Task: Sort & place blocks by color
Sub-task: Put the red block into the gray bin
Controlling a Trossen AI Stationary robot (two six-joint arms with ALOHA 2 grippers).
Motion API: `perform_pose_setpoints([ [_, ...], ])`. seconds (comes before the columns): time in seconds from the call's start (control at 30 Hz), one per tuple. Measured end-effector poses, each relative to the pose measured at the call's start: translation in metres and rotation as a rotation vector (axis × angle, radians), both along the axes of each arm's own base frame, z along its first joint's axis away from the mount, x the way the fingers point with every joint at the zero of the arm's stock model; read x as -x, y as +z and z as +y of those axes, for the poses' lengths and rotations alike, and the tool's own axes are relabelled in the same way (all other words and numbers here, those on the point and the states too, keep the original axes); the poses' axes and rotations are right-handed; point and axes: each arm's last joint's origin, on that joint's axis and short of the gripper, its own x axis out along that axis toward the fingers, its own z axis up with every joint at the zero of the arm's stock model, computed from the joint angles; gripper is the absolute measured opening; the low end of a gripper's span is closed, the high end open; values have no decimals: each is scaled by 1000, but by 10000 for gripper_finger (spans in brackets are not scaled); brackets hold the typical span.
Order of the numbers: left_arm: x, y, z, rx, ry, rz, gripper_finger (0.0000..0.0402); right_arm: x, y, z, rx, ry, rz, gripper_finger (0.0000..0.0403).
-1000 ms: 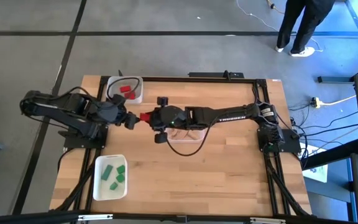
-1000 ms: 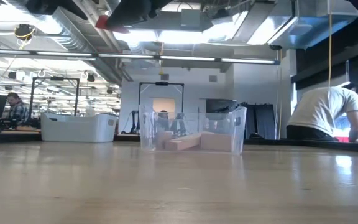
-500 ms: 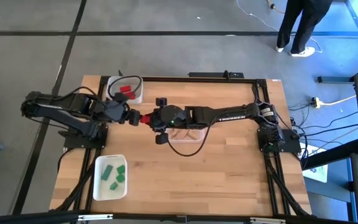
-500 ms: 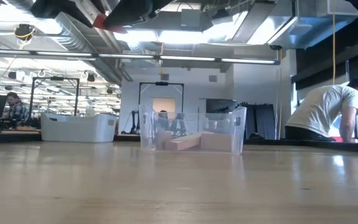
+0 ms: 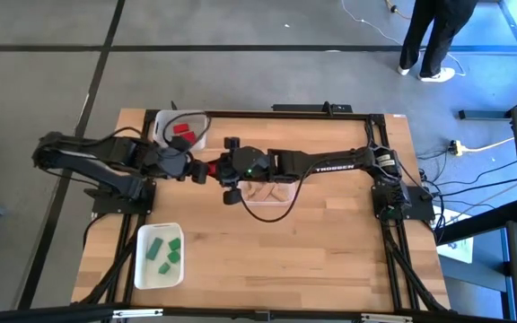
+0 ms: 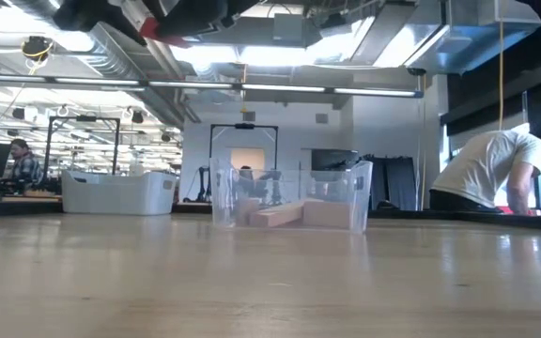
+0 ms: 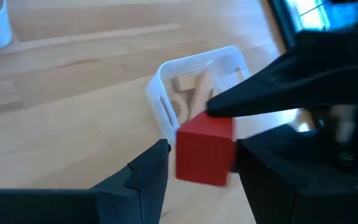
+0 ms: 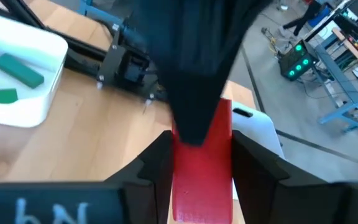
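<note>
— Where's the red block (image 5: 210, 168) right now?

— Up in the air, between the two arms, over the surface (image 5: 330, 260) near the white tray (image 5: 197, 136) with red pieces. Only the right one is clamped on it.

— Both at once?

— Not yet. The right end effector (image 8: 201, 165) has its fingers partly closed against the block's sides, and the left end effector (image 7: 197, 158) has its two fingers part open around the same block's opposite end, not yet closed on it.

— And the other blocks?

— Plain wood ones (image 5: 266, 190) lie in the clear tray (image 6: 289, 194); green ones (image 5: 162, 251) in the white tray at the near-left corner.
</note>
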Motion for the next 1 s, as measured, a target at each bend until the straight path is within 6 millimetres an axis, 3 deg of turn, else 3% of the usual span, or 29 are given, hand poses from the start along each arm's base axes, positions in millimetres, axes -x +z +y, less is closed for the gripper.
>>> perform_pose_setpoints([
  [0.3, -17, -8, -1, -116, -47, 59, 179, -1, 2, 1, -13, 33, -23, 127],
  [0.6, -17, -7, -1, -163, -69, 63, 176, -1, 2, 1, -16, 34, -24, 127],
  [0.7, -17, -6, -1, -162, -67, 61, 156, -1, 2, 1, -16, 34, -24, 127],
  [0.87, -18, -7, -1, -162, -59, 65, 88, -1, 1, 1, -14, 32, -20, 124],
  [1.0, -18, -7, -1, -167, -58, 66, 88, -1, 2, 1, -10, 28, -23, 129],
])
